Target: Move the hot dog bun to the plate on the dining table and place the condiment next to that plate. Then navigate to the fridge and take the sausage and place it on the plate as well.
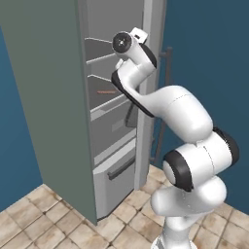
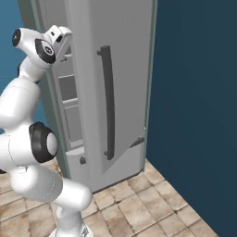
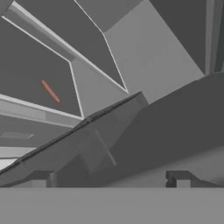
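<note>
**Trainee:** Where does the rig stand?

**Operator:** I have the arm raised at the open fridge point(image 1: 68, 97). The pincer point(image 3: 109, 177) is spread wide, pinching nothing, its two tips at the foot of the hand view. The sausage point(image 1: 106, 91) lies alone on a flat shelf point(image 1: 109, 99) inside, well apart from the tips.

**Trainee:** How would you take it well?

**Operator:** My judgement — bring the hand in above the shelf edge, clear of the door point(image 2: 115, 88), and centre the tips over the stick's middle.

**Trainee:** Its lie?

**Operator:** In the left base view its long axis runs roughly along the shelf front, side to side; in the hand view it slants — so I would roll the wrist to close across the thin width.
</note>
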